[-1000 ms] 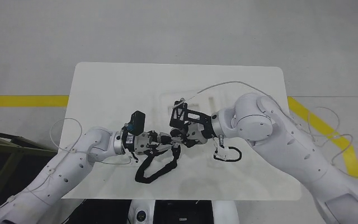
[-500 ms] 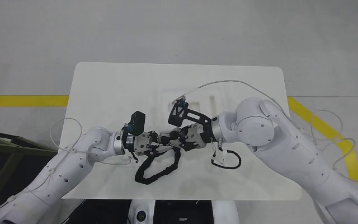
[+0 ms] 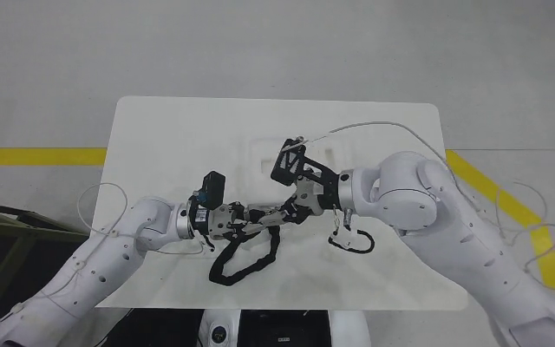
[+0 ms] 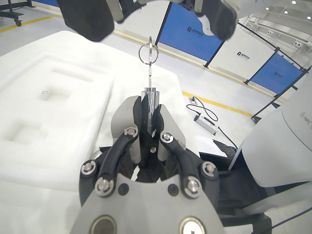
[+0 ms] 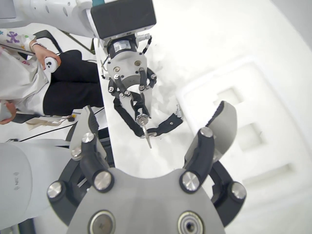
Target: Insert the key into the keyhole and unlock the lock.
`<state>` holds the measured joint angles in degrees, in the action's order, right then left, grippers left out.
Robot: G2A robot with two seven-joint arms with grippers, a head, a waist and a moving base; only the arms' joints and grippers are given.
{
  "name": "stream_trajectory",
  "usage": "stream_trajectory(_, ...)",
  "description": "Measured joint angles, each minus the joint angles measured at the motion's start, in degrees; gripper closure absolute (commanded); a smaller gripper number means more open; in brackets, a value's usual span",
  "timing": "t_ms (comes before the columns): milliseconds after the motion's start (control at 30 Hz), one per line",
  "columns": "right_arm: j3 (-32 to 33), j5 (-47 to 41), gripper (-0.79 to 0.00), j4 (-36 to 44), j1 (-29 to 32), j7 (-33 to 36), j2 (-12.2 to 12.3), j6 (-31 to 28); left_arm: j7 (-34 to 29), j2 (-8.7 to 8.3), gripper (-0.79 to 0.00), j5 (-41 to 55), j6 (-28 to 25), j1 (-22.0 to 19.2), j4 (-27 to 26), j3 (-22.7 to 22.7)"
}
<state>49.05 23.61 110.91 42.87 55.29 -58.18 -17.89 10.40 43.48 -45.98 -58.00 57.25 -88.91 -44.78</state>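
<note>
One lock (image 4: 151, 104) clenched in left jaws; key (image 4: 150, 76) in keyhole (image 4: 151, 89); right jaws released

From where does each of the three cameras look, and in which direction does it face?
Top view: above the arms, facing down at the table; both arms show.
Left wrist view: behind the left claw, facing along the key toward the open right claw.
Right wrist view: behind the right claw, facing back at the left claw gripping the lock.
Shared: both wrist views show the key in the lock.
</note>
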Motion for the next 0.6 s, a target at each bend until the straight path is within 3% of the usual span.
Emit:
stream_trajectory(167, 4.81, 7.37, -0.785, 1.5, 6.32, -7.86, 1.38, -4.74, -0.02, 0.0, 0.0, 0.23, 1.28, 0.66, -0.19, -0.68)
stream_trajectory(300, 8.05, 12.65, -0.785, 1.51, 11.24, -14.15, 2.21, -7.69, 1.35, -0.45, 0.0, 0.41, 2.68, 2.42, 0.12, -3.7)
stream_trajectory(600, 16.51, 23.04, -0.785, 0.89, 22.7, -29.22, 3.58, -5.33, 3.83, -2.05, 0.0, 0.64, 3.62, 5.65, 3.76, -13.08)
